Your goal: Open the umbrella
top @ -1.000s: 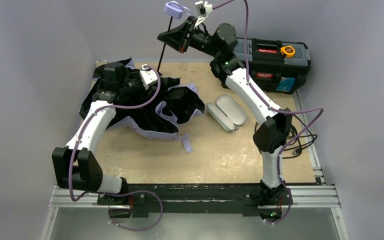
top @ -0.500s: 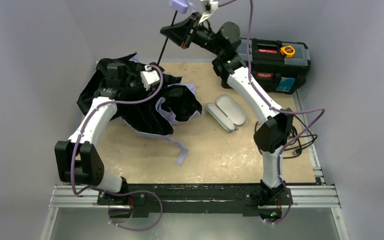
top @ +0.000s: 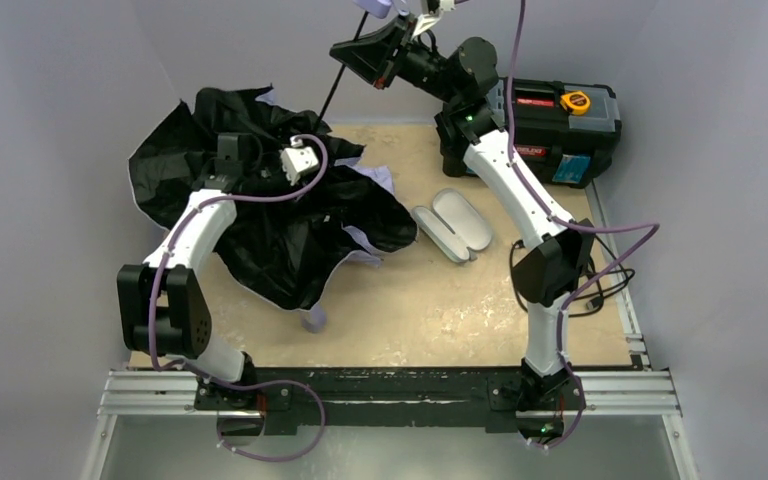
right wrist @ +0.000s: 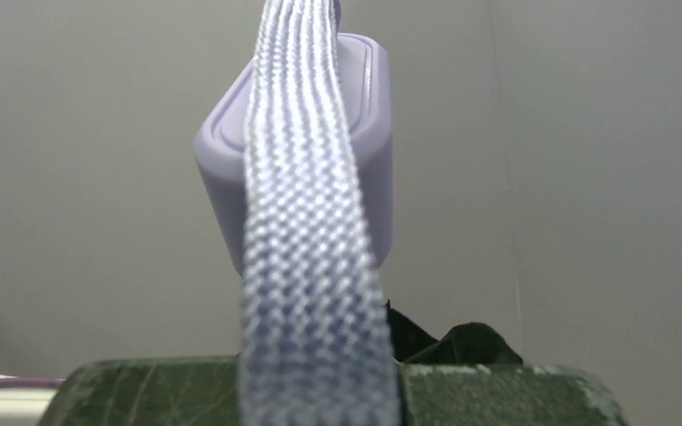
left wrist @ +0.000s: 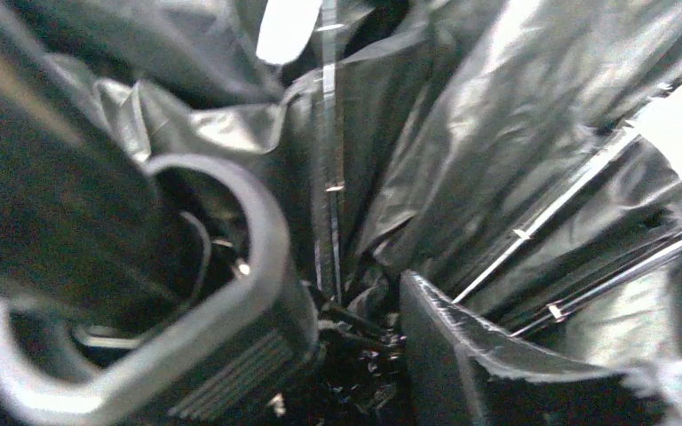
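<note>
The umbrella lies half spread at the back left, its black underside [top: 280,235] facing up and lavender edges showing. Its thin black shaft [top: 335,88] slants up to the lavender handle [top: 375,6] at the top edge. My right gripper [top: 357,52] is shut on the shaft just below the handle. In the right wrist view the handle [right wrist: 360,160] stands above the fingers [right wrist: 142,395] and the woven strap [right wrist: 306,266] hangs in front. My left gripper [left wrist: 355,355] sits deep in the canopy, jaws apart around the dark rib hub; silver ribs [left wrist: 533,226] fan outward.
A black toolbox [top: 560,130] with a yellow tape measure [top: 575,101] stands at the back right. An open grey case [top: 452,225] lies mid-table. A lavender fabric strip [top: 315,320] rests near the front. Cables [top: 600,280] trail at the right edge. Grey walls close in.
The canopy has spread wider toward the left and front. My right gripper has lifted the handle higher. My left gripper's jaws have widened inside the canopy.
</note>
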{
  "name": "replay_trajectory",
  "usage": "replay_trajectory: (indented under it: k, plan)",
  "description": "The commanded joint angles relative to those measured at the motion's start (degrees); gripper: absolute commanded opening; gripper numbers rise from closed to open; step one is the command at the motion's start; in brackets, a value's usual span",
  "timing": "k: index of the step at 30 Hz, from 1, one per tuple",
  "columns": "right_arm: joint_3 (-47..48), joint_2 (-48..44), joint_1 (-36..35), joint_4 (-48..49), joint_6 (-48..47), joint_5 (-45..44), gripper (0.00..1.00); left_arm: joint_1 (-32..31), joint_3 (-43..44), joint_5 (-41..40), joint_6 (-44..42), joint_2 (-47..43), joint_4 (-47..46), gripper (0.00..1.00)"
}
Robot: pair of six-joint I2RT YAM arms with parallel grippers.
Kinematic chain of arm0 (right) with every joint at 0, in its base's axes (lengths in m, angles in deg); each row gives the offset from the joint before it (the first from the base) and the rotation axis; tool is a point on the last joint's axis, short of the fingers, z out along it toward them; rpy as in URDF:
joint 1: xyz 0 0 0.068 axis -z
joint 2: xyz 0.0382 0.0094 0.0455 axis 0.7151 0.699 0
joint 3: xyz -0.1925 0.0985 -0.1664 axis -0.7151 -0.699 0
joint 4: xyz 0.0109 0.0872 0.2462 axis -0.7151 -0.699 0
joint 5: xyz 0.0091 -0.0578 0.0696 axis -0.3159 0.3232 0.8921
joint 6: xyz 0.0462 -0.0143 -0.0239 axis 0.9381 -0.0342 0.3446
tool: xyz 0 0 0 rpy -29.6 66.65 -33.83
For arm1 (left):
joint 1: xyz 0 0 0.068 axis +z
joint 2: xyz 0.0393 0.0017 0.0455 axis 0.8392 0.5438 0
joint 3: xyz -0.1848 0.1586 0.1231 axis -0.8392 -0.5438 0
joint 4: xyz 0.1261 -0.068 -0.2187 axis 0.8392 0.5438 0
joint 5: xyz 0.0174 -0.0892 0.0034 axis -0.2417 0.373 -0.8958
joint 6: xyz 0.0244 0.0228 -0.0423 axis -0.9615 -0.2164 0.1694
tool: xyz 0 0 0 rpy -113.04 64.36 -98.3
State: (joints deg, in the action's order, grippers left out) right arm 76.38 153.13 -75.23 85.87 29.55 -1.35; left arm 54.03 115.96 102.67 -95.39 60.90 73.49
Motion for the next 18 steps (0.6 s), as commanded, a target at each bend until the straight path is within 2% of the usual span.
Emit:
replay_trajectory:
  k: [1,2,4,9,14,16,18]
  plan:
    - [5.9,-13.46,2.37,19.55,6.12,-6.74,0.0,5.02,-4.46,-16.36,-2.26,5.07,10.26,0.74]
    - [5.76,-13.78,2.52,19.31,5.93,-6.52,0.0,5.53,-4.69,-16.65,-2.39,5.09,9.89,0.88]
    - [5.05,-14.45,2.75,18.42,5.05,-6.15,0.0,6.27,-4.61,-16.78,-3.38,4.95,10.1,0.96]
    - [1.09,-16.46,3.54,17.04,3.18,-4.93,0.0,6.88,-3.06,-15.71,-6.39,4.52,13.04,1.0]
    - [-4.71,-19.17,4.95,12.96,-5.29,-4.28,0.0,6.62,-2.35,-13.78,-9.49,4.51,12.45,1.0]
    - [-3.17,-18.55,7.11,11.6,-6.78,-6.2,0.0,6.39,-2.17,-14.81,-9.61,5.4,11.39,1.0]
    - [0.9,-16.06,9.44,10.12,-4.34,-8.58,0.0,6.9,-0.67,-9.99,-7.3,5.49,12.96,1.0]
